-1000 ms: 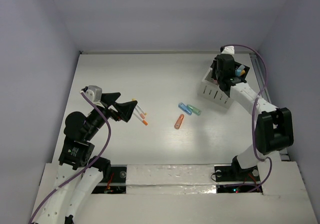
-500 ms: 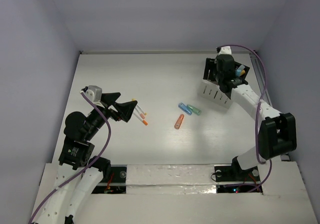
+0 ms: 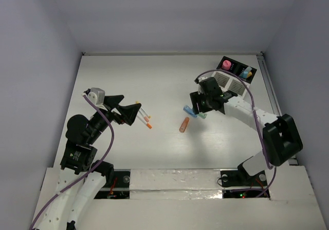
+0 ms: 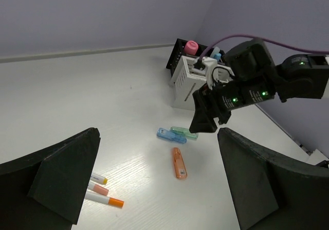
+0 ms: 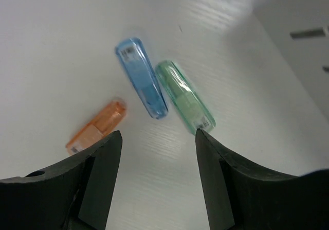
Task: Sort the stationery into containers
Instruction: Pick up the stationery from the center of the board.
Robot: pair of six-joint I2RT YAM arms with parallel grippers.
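Observation:
A blue capsule (image 5: pixel 142 78), a green capsule (image 5: pixel 185 96) and an orange capsule (image 5: pixel 96 127) lie on the table. My right gripper (image 3: pixel 198 109) hovers open and empty just over the blue and green ones (image 3: pixel 189 110); the orange one (image 3: pixel 183 124) lies a little nearer. Three thin white sticks (image 3: pixel 145 119) lie by my left gripper (image 3: pixel 131 114), which is open and empty. The white slatted organizer (image 3: pixel 231 81) stands at the back right, its black section (image 3: pixel 235 68) holding a pink cylinder (image 3: pixel 226 64).
The right table edge and a rail (image 3: pixel 270 91) run close beside the organizer. In the left wrist view the right arm (image 4: pixel 247 83) stands between the organizer (image 4: pixel 182 83) and the capsules (image 4: pixel 179 162).
My right gripper has left the organizer and swung left and nearer, down over the blue and green capsules. The organizer now shows uncovered. The left arm has not moved.

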